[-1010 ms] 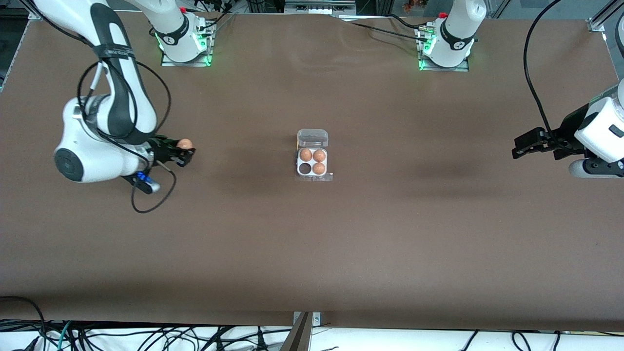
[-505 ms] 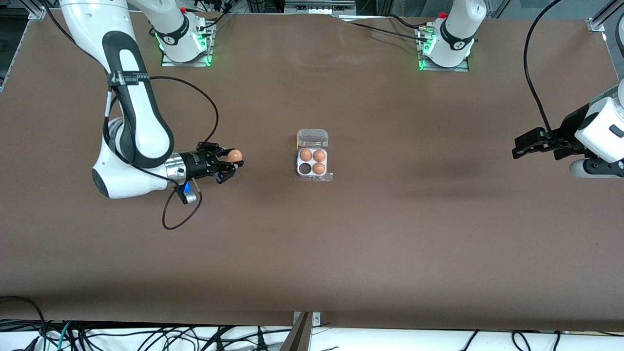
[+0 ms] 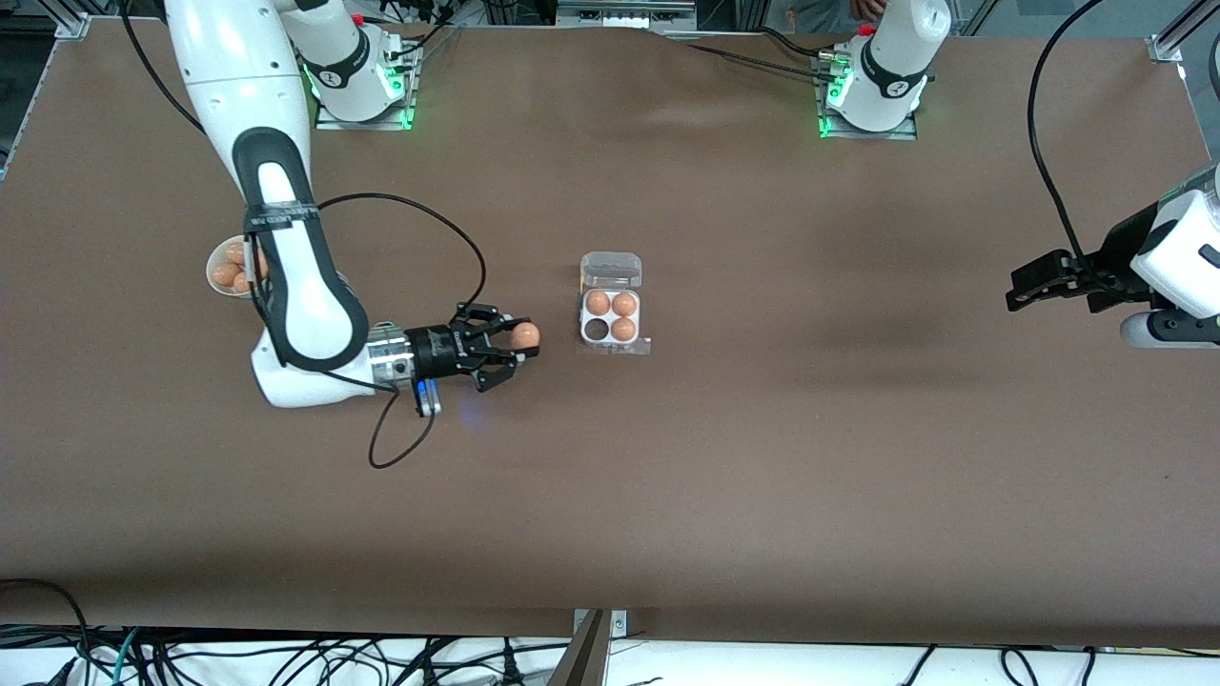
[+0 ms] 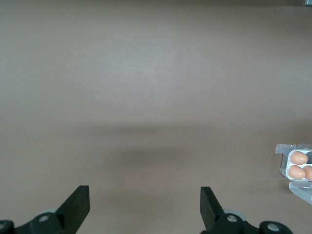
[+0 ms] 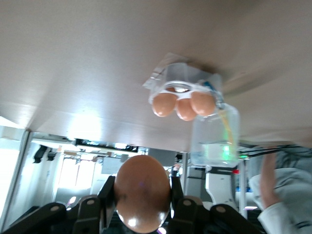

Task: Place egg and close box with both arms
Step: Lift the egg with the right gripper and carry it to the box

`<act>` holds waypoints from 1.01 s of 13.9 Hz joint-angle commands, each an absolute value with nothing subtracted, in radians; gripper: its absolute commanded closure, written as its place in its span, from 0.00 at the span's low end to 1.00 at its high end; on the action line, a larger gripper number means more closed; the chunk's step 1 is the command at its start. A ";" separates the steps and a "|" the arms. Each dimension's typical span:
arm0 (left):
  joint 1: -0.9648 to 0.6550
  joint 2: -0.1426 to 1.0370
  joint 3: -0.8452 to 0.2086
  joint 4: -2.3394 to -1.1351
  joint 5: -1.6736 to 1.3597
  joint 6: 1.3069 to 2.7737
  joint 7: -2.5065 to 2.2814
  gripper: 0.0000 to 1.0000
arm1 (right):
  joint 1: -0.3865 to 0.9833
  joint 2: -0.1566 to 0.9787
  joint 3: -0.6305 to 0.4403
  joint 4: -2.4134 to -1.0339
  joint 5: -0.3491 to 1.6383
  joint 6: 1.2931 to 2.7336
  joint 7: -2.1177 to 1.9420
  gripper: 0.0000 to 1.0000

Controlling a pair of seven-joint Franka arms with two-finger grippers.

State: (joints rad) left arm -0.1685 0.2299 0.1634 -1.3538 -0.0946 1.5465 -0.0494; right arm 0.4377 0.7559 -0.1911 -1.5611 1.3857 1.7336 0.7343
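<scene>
My right gripper [image 3: 519, 341] clamps the egg [image 3: 525, 334] (light, brittle, gripped across its middle) beside the box [image 3: 611, 317]; my left gripper [image 3: 1029, 286] waits open, well apart.

I've brought the right gripper [image 3: 519, 345] along the table from the right arm's end toward the box [image 3: 612, 303], with the egg [image 3: 525, 334] clamped in it the whole way, and it is now over the table just beside the box (close to the one vacant cell). With that arm swung out of the way, a white bowl [image 3: 217, 277] of eggs that it was covering has come into sight at its end of the table. The left gripper [image 3: 1032, 283] has stayed at its own table end.
</scene>
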 commanded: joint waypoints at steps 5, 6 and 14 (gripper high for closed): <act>-0.167 0.224 0.164 -1.344 -0.055 1.534 -0.038 0.00 | 0.437 0.827 -0.051 -1.523 1.454 1.887 0.759 0.60; -0.167 0.224 0.164 -1.344 -0.055 1.534 -0.038 0.00 | 0.437 0.828 -0.046 -1.525 1.454 1.885 0.759 0.60; -0.167 0.224 0.164 -1.342 -0.048 1.534 -0.038 0.00 | 0.462 0.888 -0.002 -1.529 1.454 1.876 0.759 0.59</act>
State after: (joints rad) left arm -0.1681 0.2299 0.1659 -1.3538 -0.0758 1.5465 -0.0494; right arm 0.4533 0.8653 -0.0057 -1.5529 1.4387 1.8808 0.7446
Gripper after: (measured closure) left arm 0.000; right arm 0.520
